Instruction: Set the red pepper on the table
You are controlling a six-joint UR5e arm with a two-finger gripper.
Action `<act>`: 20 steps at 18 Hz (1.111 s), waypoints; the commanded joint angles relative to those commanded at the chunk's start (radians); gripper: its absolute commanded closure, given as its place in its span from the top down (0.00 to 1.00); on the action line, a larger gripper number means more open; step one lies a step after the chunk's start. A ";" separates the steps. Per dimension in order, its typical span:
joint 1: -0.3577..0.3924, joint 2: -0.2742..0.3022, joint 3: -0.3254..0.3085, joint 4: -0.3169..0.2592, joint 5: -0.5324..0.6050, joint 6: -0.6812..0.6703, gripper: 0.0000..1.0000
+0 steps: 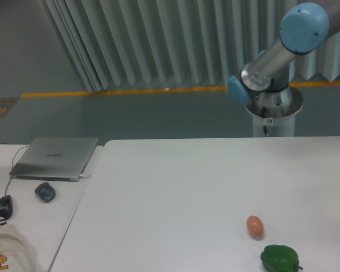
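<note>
Nearest the viewer, at the lower left corner, a pale cloth or sleeve with yellow lettering [5,252] lies on the smaller white desk [45,224]. On the same desk sit a dark computer mouse [3,207], a small dark object [45,191] and, farther back, a closed silver laptop [55,157] with a thin cable running from its left side. To the right stands the large white bench [175,198], smooth and plain, with a rounded far-left corner. Near its front right edge lies a green bell pepper [280,258], and just behind it, close but apart, an orange-brown egg [255,225]. The rest of the bench surface carries only soft reflections. The red pepper appears nowhere in this view, so its location cannot be stated. Beyond the bench's far edge the robot's silver pedestal [273,116] rises from a grey floor [130,116]. The arm [272,59], silver with light-blue joint caps, runs up and out of the frame at the upper right. The fingers lie outside the view, so whether they are spread or closed cannot be told. A yellow line [124,90] crosses the floor before a pleated grey curtain [158,39].
</note>
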 joint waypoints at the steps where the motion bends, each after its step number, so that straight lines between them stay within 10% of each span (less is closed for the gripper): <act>1: -0.002 -0.003 0.000 0.000 -0.002 0.000 1.00; 10: -0.003 -0.011 0.002 0.000 -0.002 0.000 1.00; 20: -0.002 -0.008 -0.002 -0.002 -0.005 0.008 0.64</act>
